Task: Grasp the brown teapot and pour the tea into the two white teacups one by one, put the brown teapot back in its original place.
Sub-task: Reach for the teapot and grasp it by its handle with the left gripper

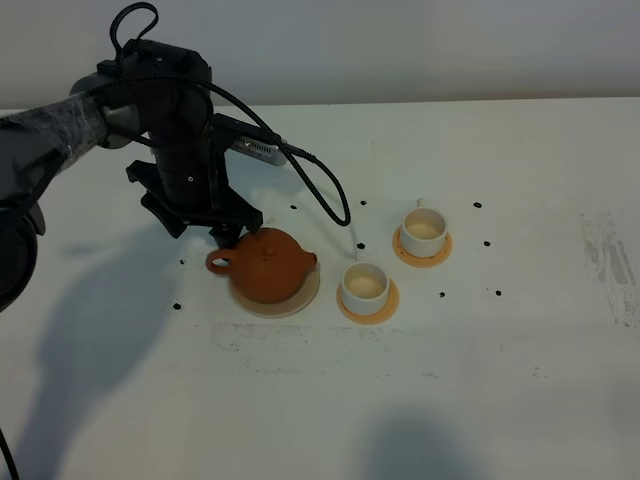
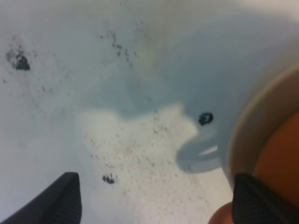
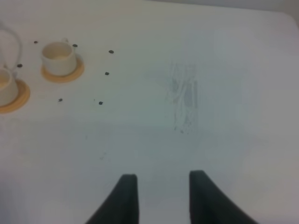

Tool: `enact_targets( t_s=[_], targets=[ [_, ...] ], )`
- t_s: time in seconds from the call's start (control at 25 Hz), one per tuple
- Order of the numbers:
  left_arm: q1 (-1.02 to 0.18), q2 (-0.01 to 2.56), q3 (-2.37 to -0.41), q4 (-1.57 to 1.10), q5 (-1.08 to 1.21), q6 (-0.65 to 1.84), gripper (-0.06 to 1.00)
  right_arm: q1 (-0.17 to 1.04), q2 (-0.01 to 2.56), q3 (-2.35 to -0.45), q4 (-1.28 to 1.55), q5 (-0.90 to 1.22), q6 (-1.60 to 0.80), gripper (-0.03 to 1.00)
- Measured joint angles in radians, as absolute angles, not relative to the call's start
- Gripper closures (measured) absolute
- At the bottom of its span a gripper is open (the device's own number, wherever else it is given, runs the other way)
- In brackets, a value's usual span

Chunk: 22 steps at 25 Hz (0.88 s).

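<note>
The brown teapot (image 1: 268, 266) sits on its pale disc (image 1: 306, 298) on the tabletop (image 1: 480, 380), handle toward 9 o'clock, spout toward 3. The left pincer (image 2: 160, 201) hangs at its 10 o'clock, wide and empty. It is far nearer than the right pincer (image 3: 163, 196), which is parted and empty.

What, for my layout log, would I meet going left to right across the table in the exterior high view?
brown teapot on its beige disc → nearer white teacup → farther white teacup → scuffed patch near the right edge.
</note>
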<state>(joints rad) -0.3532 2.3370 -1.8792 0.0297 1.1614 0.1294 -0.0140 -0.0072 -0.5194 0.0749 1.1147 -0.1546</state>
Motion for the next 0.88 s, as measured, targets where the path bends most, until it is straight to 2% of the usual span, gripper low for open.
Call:
enact_targets(
  t_s=[0.88],
  targets=[
    [-0.333, 2.342, -1.879, 0.0, 1.191, 0.163, 0.29, -0.014, -0.007, -0.519, 0.075, 1.115, -0.155, 0.7]
  ],
)
